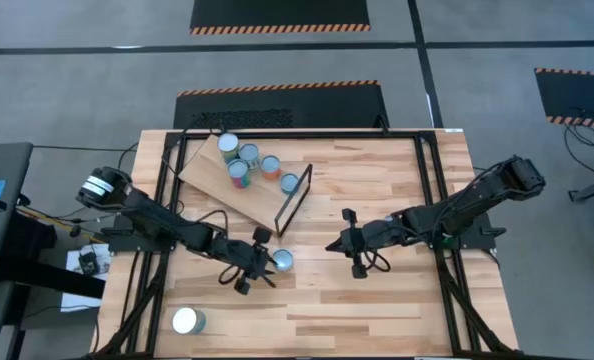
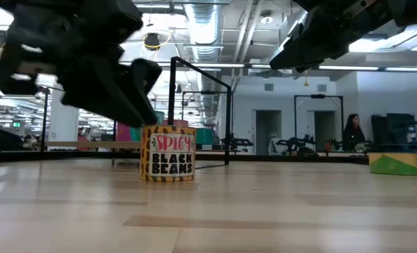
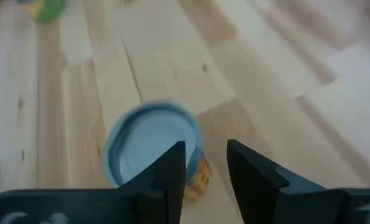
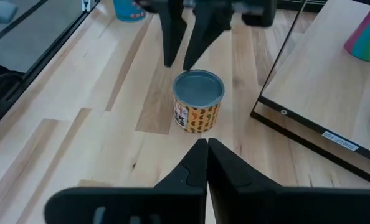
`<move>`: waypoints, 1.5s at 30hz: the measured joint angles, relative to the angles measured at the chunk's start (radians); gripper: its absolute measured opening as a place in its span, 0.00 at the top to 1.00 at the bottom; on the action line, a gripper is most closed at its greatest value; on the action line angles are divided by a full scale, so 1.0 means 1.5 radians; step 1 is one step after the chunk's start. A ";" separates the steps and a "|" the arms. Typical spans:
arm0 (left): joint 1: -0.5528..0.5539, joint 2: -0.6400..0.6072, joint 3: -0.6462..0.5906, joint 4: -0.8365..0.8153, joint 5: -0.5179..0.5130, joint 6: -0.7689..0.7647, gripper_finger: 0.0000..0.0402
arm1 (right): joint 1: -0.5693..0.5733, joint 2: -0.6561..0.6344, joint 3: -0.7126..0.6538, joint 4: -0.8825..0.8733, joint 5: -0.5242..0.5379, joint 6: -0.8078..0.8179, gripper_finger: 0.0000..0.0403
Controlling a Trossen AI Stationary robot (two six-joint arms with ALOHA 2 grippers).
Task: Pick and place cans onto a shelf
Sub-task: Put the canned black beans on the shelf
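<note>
A can (image 1: 282, 260) with a pale-blue top and an orange "Spicy Black Beans" label (image 2: 168, 153) stands upright on the tabletop, near the black frame (image 1: 295, 200) of the tilted light-wood shelf (image 1: 217, 175). Several cans stand on the shelf, one of them (image 1: 239, 172) near its middle. My left gripper (image 1: 267, 260) is open right beside and slightly above the can (image 3: 151, 149); its fingers (image 4: 172, 37) stand just left of the can (image 4: 199, 99). My right gripper (image 1: 329, 246) is shut and empty (image 4: 205, 142), a short way to the can's right.
Another can (image 1: 187, 320) with a white top stands near the table's near left corner. A green and yellow can (image 2: 393, 163) shows at the right in the low view. Bare planks lie between the two grippers and along the table's near edge.
</note>
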 joint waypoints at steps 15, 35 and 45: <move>0.004 0.053 0.047 -0.062 -0.064 0.032 0.93 | 0.000 0.000 0.000 0.004 0.000 0.000 0.95; 0.125 -0.257 0.045 -0.383 -0.212 -0.239 0.99 | 0.000 0.001 0.000 0.014 0.000 -0.002 0.95; 0.295 -0.201 0.045 -0.318 -0.157 -0.168 0.99 | 0.000 0.001 0.001 0.013 0.000 -0.002 0.95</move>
